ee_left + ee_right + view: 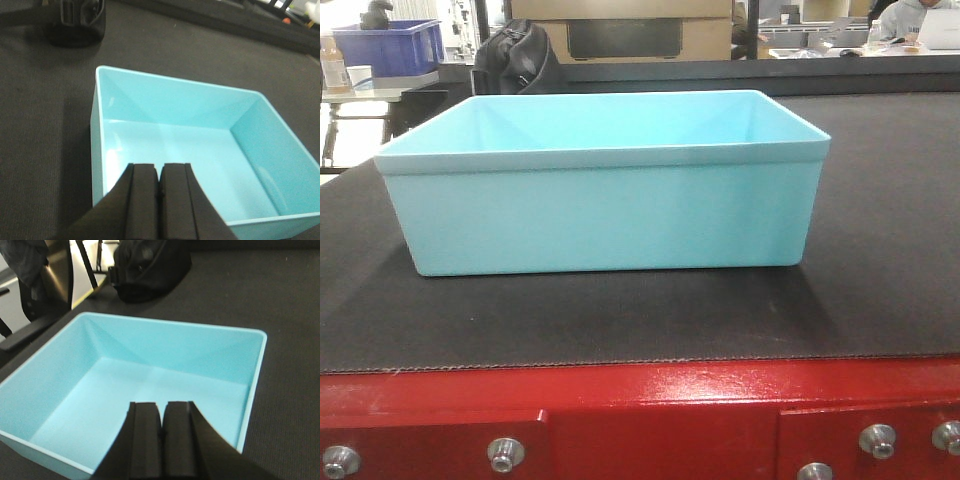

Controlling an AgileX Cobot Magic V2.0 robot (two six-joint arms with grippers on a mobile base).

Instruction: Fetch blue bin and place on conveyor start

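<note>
Blue bin (200, 150) near corner cut off below (wrist views), behind closed jaws

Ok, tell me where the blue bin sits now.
In the front view the blue bin sits upright on the dark belt, just behind the red frame, centred.

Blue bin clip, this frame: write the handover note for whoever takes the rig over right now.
Left gripper: fingers shut together, holding nothing, above the near part of the blue bin.
Right gripper: fingers shut together, holding nothing, also above the bin.
Bin: upright and empty, standing on the dark belt of the conveyor start, just behind the red frame.
Done: the bin appears placed on the conveyor; neither gripper grips it.
Left: probably only to pull both arms back clear of the bin and confirm the placement.
</note>
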